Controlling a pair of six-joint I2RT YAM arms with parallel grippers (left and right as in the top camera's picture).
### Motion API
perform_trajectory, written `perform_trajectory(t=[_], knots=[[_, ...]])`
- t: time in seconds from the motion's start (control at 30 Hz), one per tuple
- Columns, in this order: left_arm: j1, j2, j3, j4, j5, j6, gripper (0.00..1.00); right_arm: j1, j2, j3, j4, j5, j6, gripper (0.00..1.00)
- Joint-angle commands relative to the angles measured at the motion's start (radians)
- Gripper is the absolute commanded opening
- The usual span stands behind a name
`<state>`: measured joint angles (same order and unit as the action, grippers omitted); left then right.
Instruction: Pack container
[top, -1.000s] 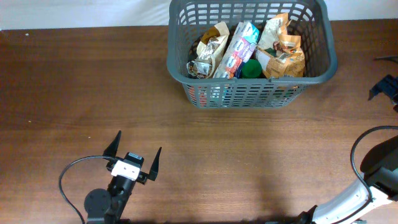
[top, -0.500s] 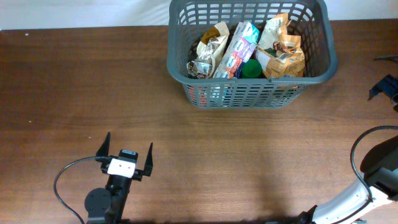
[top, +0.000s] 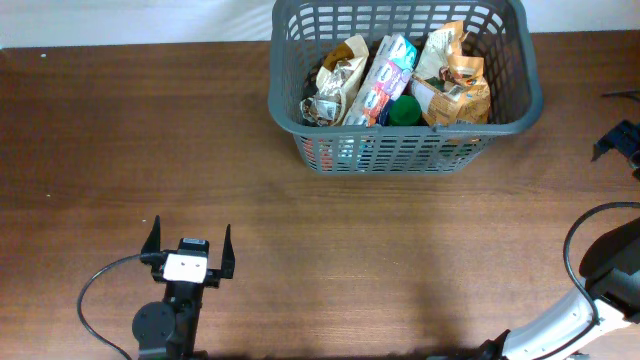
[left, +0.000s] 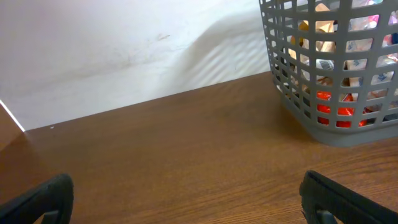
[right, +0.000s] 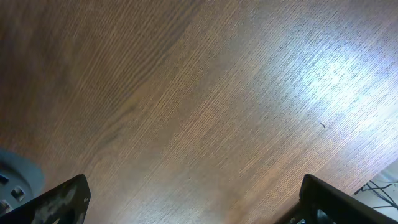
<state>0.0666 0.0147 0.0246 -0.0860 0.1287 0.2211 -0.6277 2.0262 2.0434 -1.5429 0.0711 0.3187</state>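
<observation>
The left fingers (top: 153, 238) have swung left, wide open and empty like the right fingers (right: 59, 199), likely because the container (top: 400, 152), far right on the worktop (top: 400, 250), looks packed.

Dark wooden table (top: 330, 230) against white wall (left: 112, 43)

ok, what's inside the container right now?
The container holds a crinkled silver-brown bag, a colorful pouch, a green cap and a tan bag. Anything beneath them is covered from above.
</observation>
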Motion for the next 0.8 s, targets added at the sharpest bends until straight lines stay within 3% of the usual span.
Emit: perform_trajectory(t=[0.0,0.77], knots=[[-0.019,-0.01,-0.009,-0.002,-0.014,0.012,0.99,-0.001,-0.004,-0.005,-0.001,0.008,0.012,0.99],[-0.029,-0.01,-0.009,0.003,-0.014,0.012,0.99,-0.001,-0.004,-0.005,-0.001,0.008,0.012,0.99]])
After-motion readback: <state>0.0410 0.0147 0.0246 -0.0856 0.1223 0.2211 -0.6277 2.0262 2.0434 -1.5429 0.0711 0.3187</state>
